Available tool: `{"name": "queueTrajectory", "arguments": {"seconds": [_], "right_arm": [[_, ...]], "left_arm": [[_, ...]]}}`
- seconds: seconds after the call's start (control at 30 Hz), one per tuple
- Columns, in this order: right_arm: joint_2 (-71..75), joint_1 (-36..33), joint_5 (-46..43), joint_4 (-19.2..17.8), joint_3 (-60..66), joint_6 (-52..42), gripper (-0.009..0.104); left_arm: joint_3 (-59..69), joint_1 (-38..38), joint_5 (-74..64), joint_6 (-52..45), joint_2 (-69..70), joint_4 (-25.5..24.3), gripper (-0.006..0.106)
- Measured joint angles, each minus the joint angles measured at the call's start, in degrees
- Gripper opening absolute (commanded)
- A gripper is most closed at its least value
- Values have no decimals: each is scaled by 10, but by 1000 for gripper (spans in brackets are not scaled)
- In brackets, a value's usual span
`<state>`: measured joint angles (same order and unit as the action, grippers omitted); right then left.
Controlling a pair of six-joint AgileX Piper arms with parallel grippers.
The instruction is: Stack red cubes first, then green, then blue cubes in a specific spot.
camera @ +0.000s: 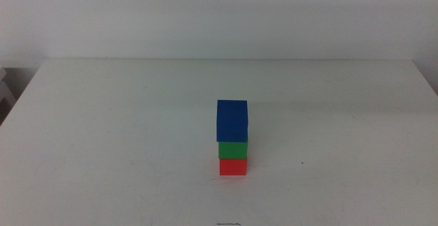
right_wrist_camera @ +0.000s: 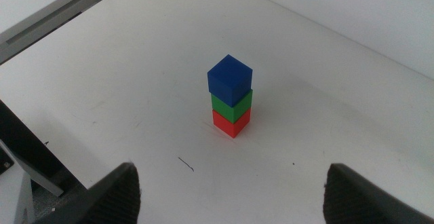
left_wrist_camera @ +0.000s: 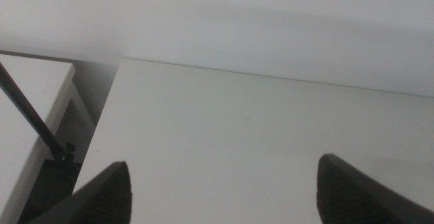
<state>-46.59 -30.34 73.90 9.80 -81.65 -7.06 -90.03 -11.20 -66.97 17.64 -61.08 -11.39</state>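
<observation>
A stack of three cubes stands upright near the middle of the white table point(camera: 102, 130). The red cube point(camera: 233, 166) is at the bottom, the green cube point(camera: 233, 149) sits on it, and the blue cube point(camera: 232, 120) is on top. The right wrist view shows the same stack: red cube point(right_wrist_camera: 229, 124), green cube point(right_wrist_camera: 230, 106), blue cube point(right_wrist_camera: 229, 79). My right gripper point(right_wrist_camera: 230, 193) is open and empty, well back from the stack. My left gripper point(left_wrist_camera: 227, 193) is open and empty over bare table near a corner. Neither gripper shows in the middle view.
The table's far edge meets a white wall point(camera: 219, 20). In the left wrist view a table corner point(left_wrist_camera: 122, 61) borders a gap with a white side unit point(left_wrist_camera: 34, 108). A dark stand point(right_wrist_camera: 27, 156) sits off the table's edge in the right wrist view.
</observation>
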Motion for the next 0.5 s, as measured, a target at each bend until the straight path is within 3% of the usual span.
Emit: {"name": "queueTrajectory", "arguments": {"seconds": [0.33, 0.5], "right_arm": [[0, 0, 0, 0, 0, 0, 94], [0, 0, 0, 0, 0, 0, 94]], "left_arm": [[12, 0, 3, -1, 3, -7, 94], [93, 0, 56, -2, 48, -5, 94]]}}
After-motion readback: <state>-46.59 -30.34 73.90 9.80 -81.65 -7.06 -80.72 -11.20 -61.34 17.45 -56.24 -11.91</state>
